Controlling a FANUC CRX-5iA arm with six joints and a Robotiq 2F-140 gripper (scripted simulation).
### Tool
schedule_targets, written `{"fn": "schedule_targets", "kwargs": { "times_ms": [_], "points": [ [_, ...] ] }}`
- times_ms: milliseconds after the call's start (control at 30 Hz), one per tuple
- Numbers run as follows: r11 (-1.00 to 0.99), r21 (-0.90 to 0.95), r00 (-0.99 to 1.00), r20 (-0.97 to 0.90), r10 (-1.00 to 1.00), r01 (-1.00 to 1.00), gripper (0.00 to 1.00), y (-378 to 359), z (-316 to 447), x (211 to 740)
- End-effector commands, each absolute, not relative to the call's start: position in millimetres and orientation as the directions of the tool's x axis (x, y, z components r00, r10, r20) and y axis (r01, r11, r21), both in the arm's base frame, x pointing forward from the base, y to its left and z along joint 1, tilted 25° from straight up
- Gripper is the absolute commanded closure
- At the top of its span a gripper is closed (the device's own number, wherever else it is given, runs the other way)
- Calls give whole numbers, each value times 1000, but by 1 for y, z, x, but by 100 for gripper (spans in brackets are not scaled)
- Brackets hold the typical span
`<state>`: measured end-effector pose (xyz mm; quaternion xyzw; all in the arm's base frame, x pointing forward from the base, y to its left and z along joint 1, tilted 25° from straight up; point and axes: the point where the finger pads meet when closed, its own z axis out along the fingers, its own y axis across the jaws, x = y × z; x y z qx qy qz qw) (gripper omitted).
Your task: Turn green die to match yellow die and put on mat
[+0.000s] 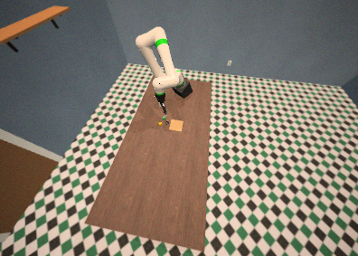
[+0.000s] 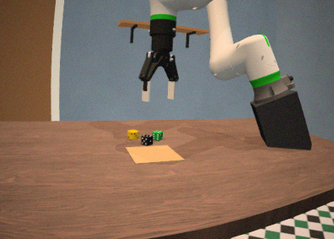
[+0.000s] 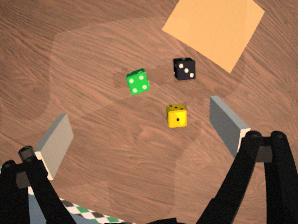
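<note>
The green die (image 1: pixel 164 118) (image 2: pixel 158 135) (image 3: pixel 138 83) sits flat on the table, off the mat, with four pips on top in the wrist view. The yellow die (image 1: pixel 160 123) (image 2: pixel 132 134) (image 3: pixel 177 118) sits flat with one pip on top. The black die (image 1: pixel 167 122) (image 2: pixel 147 140) (image 3: pixel 184 69) shows three pips on top and stands between the green die and the mat (image 1: pixel 176 126) (image 2: pixel 154 154) (image 3: pixel 215 30). The three dice stand apart. My gripper (image 2: pixel 158 98) (image 3: pixel 138 117) is open and empty, pointing down well above the dice.
The wooden table (image 1: pixel 158 176) (image 2: pixel 84 186) carries the dice and mat. The robot's dark base block (image 1: pixel 183 90) (image 2: pixel 282 120) stands to the right in the exterior view. A wall shelf (image 1: pixel 33 23) (image 2: pixel 190 29) is in the background.
</note>
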<state>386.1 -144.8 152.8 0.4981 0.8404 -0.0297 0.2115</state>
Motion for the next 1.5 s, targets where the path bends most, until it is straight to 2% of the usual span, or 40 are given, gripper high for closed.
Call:
{"fn": "schedule_targets", "kwargs": {
  "times_ms": [0, 267, 433, 500, 633, 900, 967, 1033, 1467],
  "points": [
    [364, 220, -272, -359, 893, 905, 0, -145, 152, 387],
    [91, 314, 0, -280, 960, 945, 0, -146, 150, 387],
    [10, 337, 80, -253, 964, 942, 0, -146, 150, 388],
    [-123, 368, 209, -204, 956, 922, 0, -146, 149, 388],
    [-215, 387, 298, -168, 940, 897, 0, -147, 148, 388],
    [-491, 419, 557, -42, 830, 763, 0, -147, 147, 389],
    [-491, 419, 557, -42, 830, 763, 0, -147, 147, 389],
    [-594, 421, 650, 13, 760, 685, 0, -148, 146, 390],
    [-846, 382, 869, 179, 462, 372, 0, -149, 143, 391]
  ]
}}
